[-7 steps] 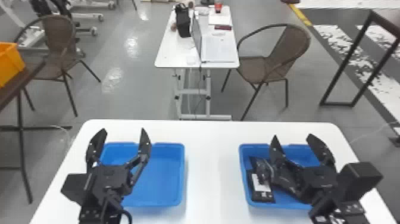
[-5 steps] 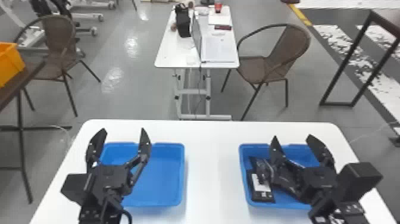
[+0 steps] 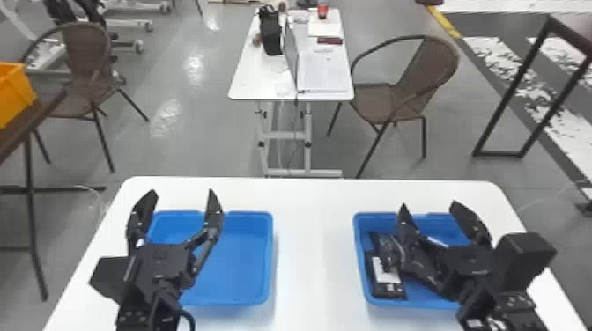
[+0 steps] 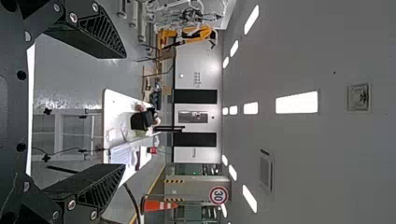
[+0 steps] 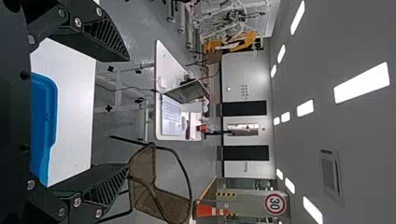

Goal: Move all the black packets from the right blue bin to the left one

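Black packets (image 3: 390,289) were gathered along the left edge of the right blue bin (image 3: 431,220) — outside the right gripper's (image 3: 428,205) spread, empty jaws, partly hidden by it. The left gripper (image 3: 182,193), jaws parted and empty, was held over the left blue bin (image 3: 242,264) — toward the bench's (image 3: 312,242) left edge

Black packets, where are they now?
In the head view, the black packets lie in the right blue bin, mostly in its left half, partly hidden by the right gripper.
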Motion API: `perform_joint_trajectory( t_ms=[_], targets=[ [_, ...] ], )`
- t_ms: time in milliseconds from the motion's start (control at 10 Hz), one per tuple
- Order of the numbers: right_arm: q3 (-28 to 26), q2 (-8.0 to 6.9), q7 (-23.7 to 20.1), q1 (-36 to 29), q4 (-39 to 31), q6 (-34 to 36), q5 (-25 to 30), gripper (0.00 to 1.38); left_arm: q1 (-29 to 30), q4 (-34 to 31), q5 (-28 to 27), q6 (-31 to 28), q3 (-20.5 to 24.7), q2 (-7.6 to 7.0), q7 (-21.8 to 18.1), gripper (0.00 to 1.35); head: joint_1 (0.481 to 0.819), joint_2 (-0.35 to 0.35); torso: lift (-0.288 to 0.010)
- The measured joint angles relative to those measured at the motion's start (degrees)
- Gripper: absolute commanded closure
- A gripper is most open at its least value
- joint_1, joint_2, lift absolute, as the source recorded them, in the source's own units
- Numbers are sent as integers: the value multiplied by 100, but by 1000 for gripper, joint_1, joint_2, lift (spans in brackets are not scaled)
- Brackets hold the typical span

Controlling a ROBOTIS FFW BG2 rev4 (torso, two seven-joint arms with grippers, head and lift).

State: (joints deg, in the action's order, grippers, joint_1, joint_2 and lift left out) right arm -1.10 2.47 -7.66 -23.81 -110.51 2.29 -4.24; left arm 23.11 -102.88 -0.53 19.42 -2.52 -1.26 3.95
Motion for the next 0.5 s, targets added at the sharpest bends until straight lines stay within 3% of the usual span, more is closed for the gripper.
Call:
perform_joint_trajectory(
  t_ms=[300, 500],
  targets=[
    [-17, 58, 5, 121, 301, 533, -231, 233, -9, 0, 17, -11, -3, -15, -6, 200, 695, 2, 0],
    [-30, 302, -148, 416, 1067, 577, -409, 236, -26, 1, 41, -65, -21, -35, -17, 200, 695, -11, 0]
  ],
)
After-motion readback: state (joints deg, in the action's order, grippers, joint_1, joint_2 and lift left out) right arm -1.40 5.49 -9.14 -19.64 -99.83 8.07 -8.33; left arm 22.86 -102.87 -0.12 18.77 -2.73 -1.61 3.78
